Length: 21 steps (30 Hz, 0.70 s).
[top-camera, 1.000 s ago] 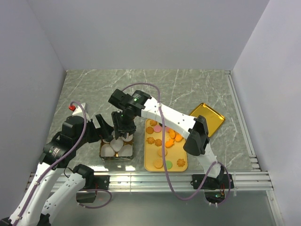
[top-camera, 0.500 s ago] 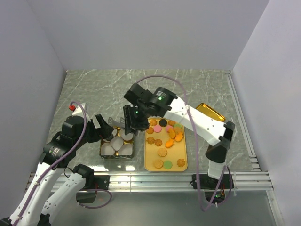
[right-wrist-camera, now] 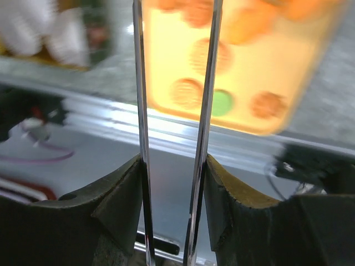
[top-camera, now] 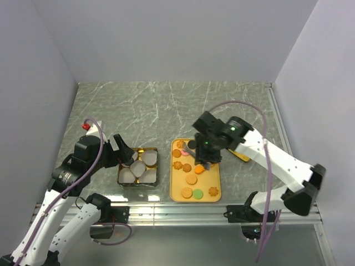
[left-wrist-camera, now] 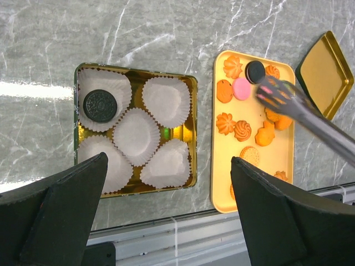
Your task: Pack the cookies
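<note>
The cookies lie loose on a yellow tray: tan rounds, orange flower shapes, a pink one, a green one and a dark disc. One dark cookie sits in a paper cup in the gold tin. My right gripper is shut on metal tongs, whose tips hover over the far end of the tray. The two tong blades stand apart between my right gripper's fingers. My left gripper hangs wide open above the tin's far left corner, holding nothing.
The tin holds several white paper cups. A gold lid lies right of the tray, partly under the right arm in the top view. An aluminium rail runs along the near table edge. Grey walls close in the left, back and right.
The right arm has swung with the tongs from over the tin rightward to over the tray. The left arm has stayed in place.
</note>
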{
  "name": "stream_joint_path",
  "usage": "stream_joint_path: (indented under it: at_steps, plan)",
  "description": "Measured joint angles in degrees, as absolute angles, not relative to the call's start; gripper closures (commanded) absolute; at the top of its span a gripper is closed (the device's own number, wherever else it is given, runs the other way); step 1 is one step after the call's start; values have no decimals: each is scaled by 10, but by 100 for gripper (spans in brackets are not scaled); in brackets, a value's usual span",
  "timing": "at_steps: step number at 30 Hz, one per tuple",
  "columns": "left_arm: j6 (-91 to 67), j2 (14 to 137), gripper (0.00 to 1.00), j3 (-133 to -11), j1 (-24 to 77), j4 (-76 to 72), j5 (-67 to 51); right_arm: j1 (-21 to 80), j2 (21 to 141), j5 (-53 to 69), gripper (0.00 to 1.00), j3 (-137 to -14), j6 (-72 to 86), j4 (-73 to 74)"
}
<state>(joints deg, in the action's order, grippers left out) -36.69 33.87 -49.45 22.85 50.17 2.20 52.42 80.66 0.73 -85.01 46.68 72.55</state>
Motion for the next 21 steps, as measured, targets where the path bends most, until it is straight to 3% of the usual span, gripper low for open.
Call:
stream_joint_path:
  at_steps: [8,21]
  plan:
    - [-366,351,1,-494,229,501,16,448,677,-9,49,-735,466,733]
    - [-366,359,0,-491,229,500,13,444,689,-8,49,-717,455,727]
